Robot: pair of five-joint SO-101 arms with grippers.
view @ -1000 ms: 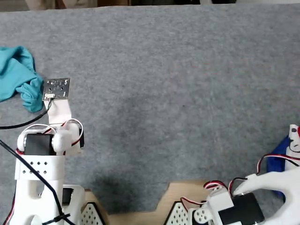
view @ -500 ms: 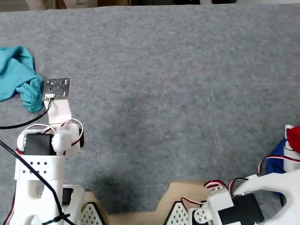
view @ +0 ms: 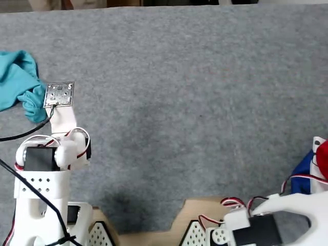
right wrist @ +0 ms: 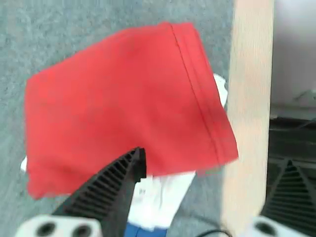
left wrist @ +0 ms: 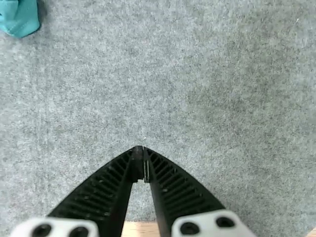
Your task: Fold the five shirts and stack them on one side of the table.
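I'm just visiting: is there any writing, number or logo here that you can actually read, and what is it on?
No text here can be read.
Small circuit board: tiny marks, too small to read.
White garment under the red shirt: a dark mark near its edge, perhaps a label, too blurred to read.

teal shirt [view: 18,82] at one edge of the table [view: 195,102], red and blue cloth [view: 313,165] opposite
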